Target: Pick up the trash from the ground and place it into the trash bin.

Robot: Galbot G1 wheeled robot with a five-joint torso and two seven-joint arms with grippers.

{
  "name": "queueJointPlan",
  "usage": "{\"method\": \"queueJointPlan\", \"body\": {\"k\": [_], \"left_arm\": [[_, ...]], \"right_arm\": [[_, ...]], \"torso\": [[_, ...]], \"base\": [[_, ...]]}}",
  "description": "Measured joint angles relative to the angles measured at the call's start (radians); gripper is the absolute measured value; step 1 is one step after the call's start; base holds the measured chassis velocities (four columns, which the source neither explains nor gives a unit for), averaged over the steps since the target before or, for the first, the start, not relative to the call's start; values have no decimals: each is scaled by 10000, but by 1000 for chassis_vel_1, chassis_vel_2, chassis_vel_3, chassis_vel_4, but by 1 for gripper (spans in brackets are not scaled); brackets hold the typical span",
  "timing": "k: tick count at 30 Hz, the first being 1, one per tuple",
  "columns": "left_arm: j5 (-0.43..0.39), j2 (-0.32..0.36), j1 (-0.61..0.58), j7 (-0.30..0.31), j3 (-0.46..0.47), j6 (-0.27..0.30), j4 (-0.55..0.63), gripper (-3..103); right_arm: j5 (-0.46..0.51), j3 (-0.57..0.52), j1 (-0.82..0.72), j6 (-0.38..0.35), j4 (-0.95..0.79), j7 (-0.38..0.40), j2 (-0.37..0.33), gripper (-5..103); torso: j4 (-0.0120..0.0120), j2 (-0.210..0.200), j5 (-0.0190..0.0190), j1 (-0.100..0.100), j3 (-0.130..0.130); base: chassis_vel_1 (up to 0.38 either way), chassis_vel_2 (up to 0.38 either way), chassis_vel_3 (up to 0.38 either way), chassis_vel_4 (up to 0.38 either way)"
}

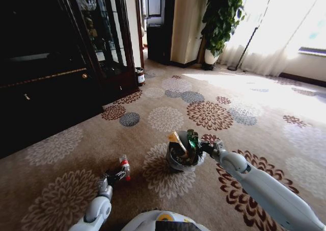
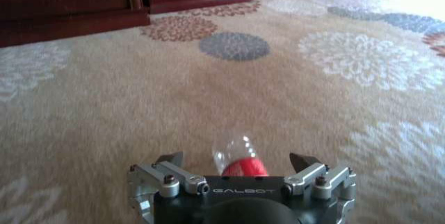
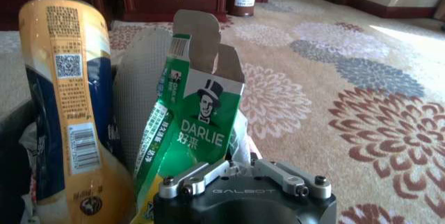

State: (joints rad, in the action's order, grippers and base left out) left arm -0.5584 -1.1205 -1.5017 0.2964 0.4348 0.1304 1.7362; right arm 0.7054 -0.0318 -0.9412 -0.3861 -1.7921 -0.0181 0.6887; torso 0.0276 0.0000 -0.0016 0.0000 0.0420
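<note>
We keep our left gripper [image 2: 236,162] well above the carpet [image 2: 208,99], fingers wide open over the bottle [image 2: 238,157], lined up to close on it. Our right gripper [image 1: 202,147] is at the bin [image 1: 179,160] rim, apparently holding the green box [image 3: 187,125] among packets; its fingers are shut. A dark cabinet [image 1: 46,83] stands well apart.

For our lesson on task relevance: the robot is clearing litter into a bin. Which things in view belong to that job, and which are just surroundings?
Belongs to the job:
- clear bottle with red cap, below the open left claw fingers
- trash bin
- green carton and yellow packet in the bin, at the right claw

Just surroundings:
- dark cabinet
- potted plant
- small canister by the cabinet
</note>
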Motion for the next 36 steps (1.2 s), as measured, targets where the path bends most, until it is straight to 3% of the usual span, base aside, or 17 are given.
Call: {"method": "queueJointPlan", "body": {"k": [2,5,10,13,16,23,31,36], "left_arm": [[-44,-12,1118,259,40,926,334,100],[-174,44,1485,240,89,1128,481,100],[-446,67,1604,272,74,1499,536,100],[-646,-22,1581,623,5,1875,547,100],[-1428,-162,1579,1136,-87,2426,415,100],[-1931,-204,1892,944,-271,2684,-722,100],[-1779,-456,2481,682,-571,2632,-2250,100],[-1740,-726,2805,833,-673,2716,-2647,100]], "right_arm": [[215,-10,43,53,-40,-8,0,1],[268,-18,54,32,-48,-5,-10,1],[312,-23,42,-6,-89,-1,-24,1],[344,-19,52,-25,-87,-4,-29,1],[362,-26,139,-75,26,2,-92,1],[369,-19,104,-84,7,-2,-113,1],[364,143,106,-70,-5,0,-158,1],[397,217,68,-64,-193,-2,-251,1]], "torso": [[-6,0,23,0,1],[-16,0,21,1,1],[0,0,18,0,1],[3,0,15,0,1],[-9,0,15,0,1],[-2,-1,15,0,2],[-3,0,14,0,2],[-6,0,16,0,2]], "base": [[0,0,0,0],[0,0,0,0],[0,0,0,0],[0,0,0,0],[0,0,0,0],[0,0,0,0],[0,0,0,0],[0,0,0,0]]}}
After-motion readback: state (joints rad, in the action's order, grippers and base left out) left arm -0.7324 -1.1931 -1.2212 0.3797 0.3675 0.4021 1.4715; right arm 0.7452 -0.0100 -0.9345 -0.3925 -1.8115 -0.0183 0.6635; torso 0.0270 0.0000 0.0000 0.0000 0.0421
